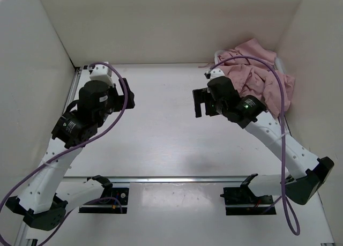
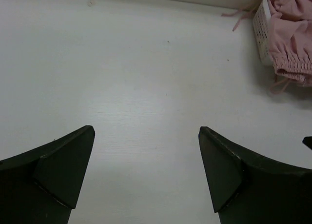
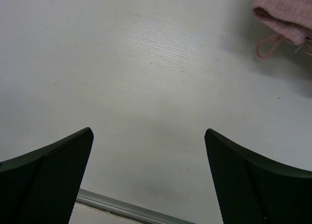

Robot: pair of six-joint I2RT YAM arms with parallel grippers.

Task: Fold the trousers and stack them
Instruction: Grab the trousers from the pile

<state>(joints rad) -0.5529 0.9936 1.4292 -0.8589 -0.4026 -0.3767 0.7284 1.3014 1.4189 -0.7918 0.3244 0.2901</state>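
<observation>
The dusty-pink trousers (image 1: 257, 77) lie bunched in a white basket (image 1: 221, 57) at the back right corner, spilling over its rim. In the left wrist view the trousers (image 2: 292, 33) hang over the basket's mesh wall (image 2: 262, 24) at the far right. In the right wrist view a gathered cuff and a cord (image 3: 280, 14) show at the top right. My left gripper (image 2: 146, 131) is open and empty over bare table at the left. My right gripper (image 3: 148, 133) is open and empty, just left of the basket.
White walls close the table (image 1: 161, 128) at the back, left and right. A metal rail (image 1: 182, 178) runs along the near edge and shows in the right wrist view (image 3: 122, 207). Purple cables (image 1: 281, 112) loop over both arms.
</observation>
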